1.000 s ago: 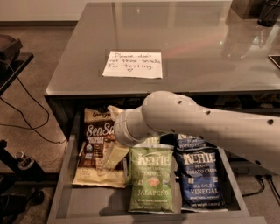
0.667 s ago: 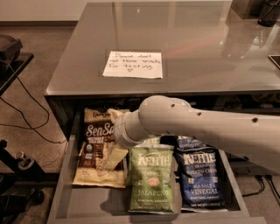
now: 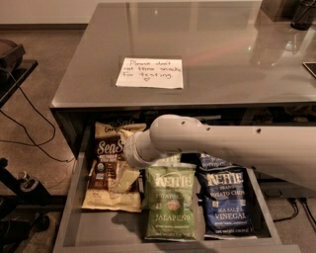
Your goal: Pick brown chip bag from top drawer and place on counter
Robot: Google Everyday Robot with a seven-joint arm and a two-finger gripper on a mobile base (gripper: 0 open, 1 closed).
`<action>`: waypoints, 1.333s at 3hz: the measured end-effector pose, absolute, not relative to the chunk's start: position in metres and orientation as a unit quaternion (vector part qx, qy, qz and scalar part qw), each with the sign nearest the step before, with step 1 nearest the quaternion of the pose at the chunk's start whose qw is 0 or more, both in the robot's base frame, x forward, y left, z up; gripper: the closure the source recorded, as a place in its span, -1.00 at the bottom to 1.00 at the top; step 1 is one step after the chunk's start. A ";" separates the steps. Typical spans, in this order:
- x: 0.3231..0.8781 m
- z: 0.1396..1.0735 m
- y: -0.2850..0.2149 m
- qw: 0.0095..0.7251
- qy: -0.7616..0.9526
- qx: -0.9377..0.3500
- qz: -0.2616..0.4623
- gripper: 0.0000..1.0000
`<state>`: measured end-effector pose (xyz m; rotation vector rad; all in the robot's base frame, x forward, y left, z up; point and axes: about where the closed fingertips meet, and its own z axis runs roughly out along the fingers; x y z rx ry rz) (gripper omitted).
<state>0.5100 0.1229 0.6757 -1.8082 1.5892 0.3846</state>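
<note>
The brown chip bag (image 3: pixel 109 170), dark brown and tan with white "Sea Salt" lettering, lies flat at the left of the open top drawer (image 3: pixel 74 217). My pale arm reaches in from the right across the drawer. My gripper (image 3: pixel 126 170) hangs at the arm's left end, over the right part of the brown bag. The wrist hides much of it. The glossy grey counter (image 3: pixel 222 54) lies behind the drawer, with a white handwritten note (image 3: pixel 150 73) on it.
A green Kettle jalapeno bag (image 3: pixel 170 202) lies in the drawer's middle and a blue Kettle sea salt and vinegar bag (image 3: pixel 226 202) at its right. Dark objects stand at the counter's far right corner (image 3: pixel 296 12). Cables and a stand (image 3: pixel 19 133) are on the floor at left.
My arm's end has shifted slightly left and down over the brown bag. The bags have not moved.
</note>
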 end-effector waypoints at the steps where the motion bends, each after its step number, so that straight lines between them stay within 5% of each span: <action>1: 0.517 0.657 0.128 0.345 0.602 -0.704 0.153 -1.00; 4: 0.523 0.633 0.130 0.344 0.592 -0.713 0.152 0.28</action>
